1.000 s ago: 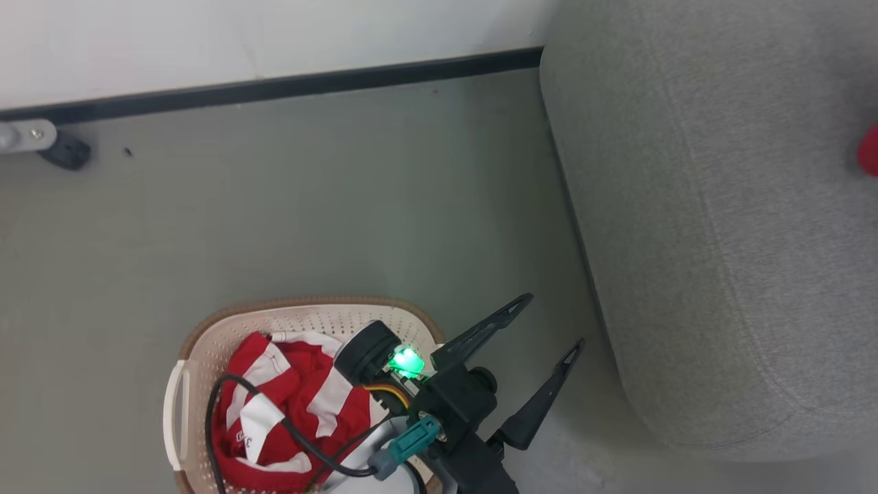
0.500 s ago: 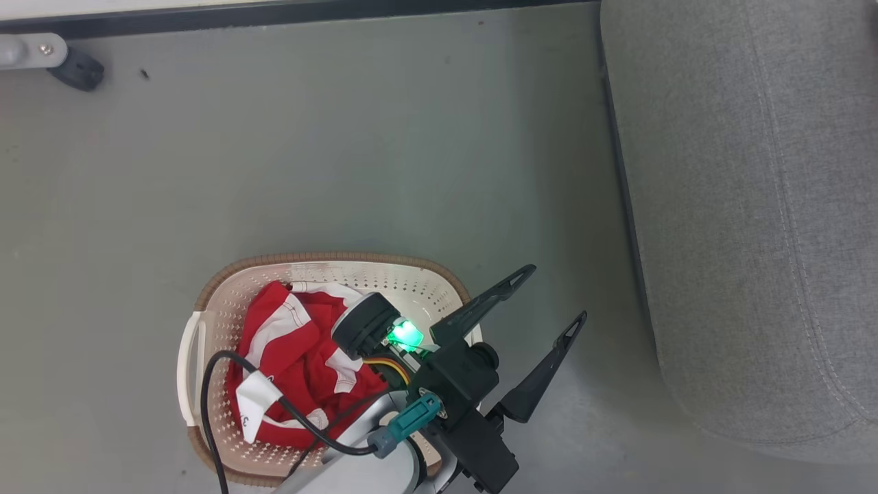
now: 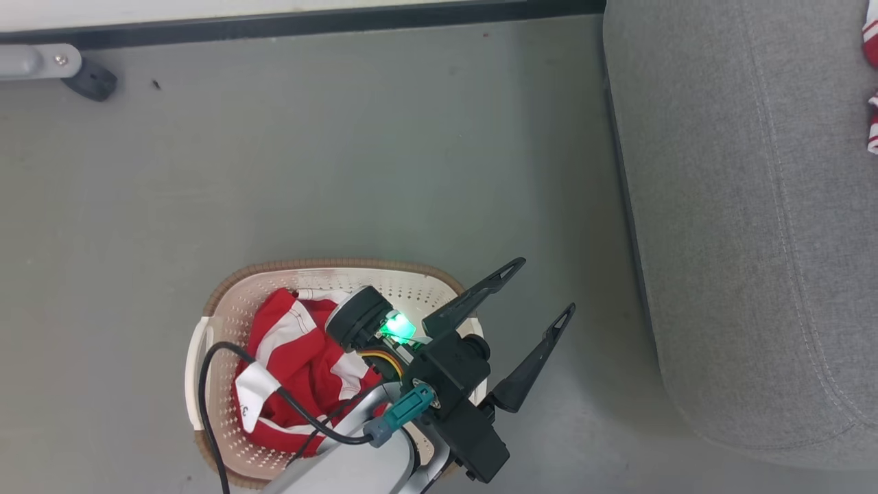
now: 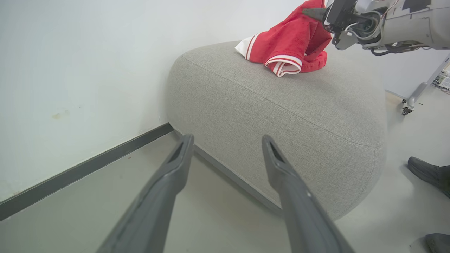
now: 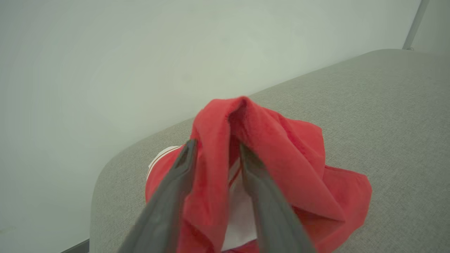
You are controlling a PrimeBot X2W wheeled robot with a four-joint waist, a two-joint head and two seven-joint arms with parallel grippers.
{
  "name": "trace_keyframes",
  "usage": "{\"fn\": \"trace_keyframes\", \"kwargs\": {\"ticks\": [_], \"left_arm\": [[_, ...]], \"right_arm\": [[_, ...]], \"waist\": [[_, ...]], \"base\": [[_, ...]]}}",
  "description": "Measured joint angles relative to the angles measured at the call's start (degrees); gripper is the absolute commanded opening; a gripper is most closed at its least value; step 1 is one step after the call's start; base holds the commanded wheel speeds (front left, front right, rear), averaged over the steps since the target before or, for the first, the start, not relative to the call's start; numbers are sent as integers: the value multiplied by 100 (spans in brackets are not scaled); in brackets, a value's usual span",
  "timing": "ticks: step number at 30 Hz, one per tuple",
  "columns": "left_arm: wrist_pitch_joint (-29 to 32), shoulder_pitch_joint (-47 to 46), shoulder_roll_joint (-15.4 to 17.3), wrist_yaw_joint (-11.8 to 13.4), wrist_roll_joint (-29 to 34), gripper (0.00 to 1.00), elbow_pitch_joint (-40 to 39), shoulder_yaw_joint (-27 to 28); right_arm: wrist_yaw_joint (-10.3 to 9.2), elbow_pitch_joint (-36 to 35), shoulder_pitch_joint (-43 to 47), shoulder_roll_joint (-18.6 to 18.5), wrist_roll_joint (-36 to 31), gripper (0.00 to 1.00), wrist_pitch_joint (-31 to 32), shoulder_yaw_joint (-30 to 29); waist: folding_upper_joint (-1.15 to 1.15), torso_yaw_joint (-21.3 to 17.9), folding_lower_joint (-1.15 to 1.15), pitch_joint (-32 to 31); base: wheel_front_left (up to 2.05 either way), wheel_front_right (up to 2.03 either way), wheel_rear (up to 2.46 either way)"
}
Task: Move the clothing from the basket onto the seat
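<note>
**Holding one red garment at the seat while more lies in the basket**

The right gripper [image 5: 217,144] pinches a fold of a red garment [image 5: 281,158]. Its two dark fingers [image 5: 168,203] press against cloth that rises between them into a peak. The garment hangs down from that peak, so its long axis is roughly upright. Its lower folds rest on top of the grey seat [image 5: 386,105], near the seat's rounded corner by the white wall [image 5: 140,52]. In the left wrist view, a white-striped cuff [image 4: 284,66] points toward the seat's near edge. A white hem [image 4: 246,45] lies toward the wall-side edge.

The left gripper [image 3: 545,285] is spread wide and holds nothing. In the head view it hovers above the right end of the basket [image 3: 329,264]. Its fingers point up and right toward the seat, which stands apart across bare grey floor [image 3: 343,171].

The basket sits on the floor. Its long axis seems to run left to right across the head view, with a white handle [image 3: 194,370] at its left end. Inside, red striped clothing [image 3: 302,357] lies crumpled in the left half. The bundle stretches from the far rim toward the near rim, and the left arm [image 3: 357,466] hides its right part.

In the left wrist view, a person's dark shoe [image 4: 425,174] stands on the floor beside the seat's rounded end.
</note>
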Motion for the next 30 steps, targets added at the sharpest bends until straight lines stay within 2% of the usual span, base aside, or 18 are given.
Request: {"fn": "trace_keyframes", "kwargs": {"ticks": [6,15,21,27,30], "left_arm": [[-169,7,-70,0,-46,100,199,19],[-441,247,-88,12,-160,100,499,172],[-511,711,42,126,-316,100,644,310],[-547,1050,86,219,-466,100,638,414],[-553,1245,134,345,-494,100,614,471]], "right_arm": [[49,134,58,145,-141,100,-1,168],[113,65,748,554,-401,100,0,430],[175,-383,1370,1040,-688,100,0,736],[207,-791,1922,1301,-769,100,1,906],[212,-1065,2255,1405,-851,100,1,1007]], "waist": [[0,20,0,-239],[-1,79,0,-775],[-1,122,-1,-1307],[-2,149,-1,-1703],[-2,171,-1,-1918]], "base": [[0,0,0],[0,0,0],[0,0,0],[0,0,0],[0,0,0]]}}
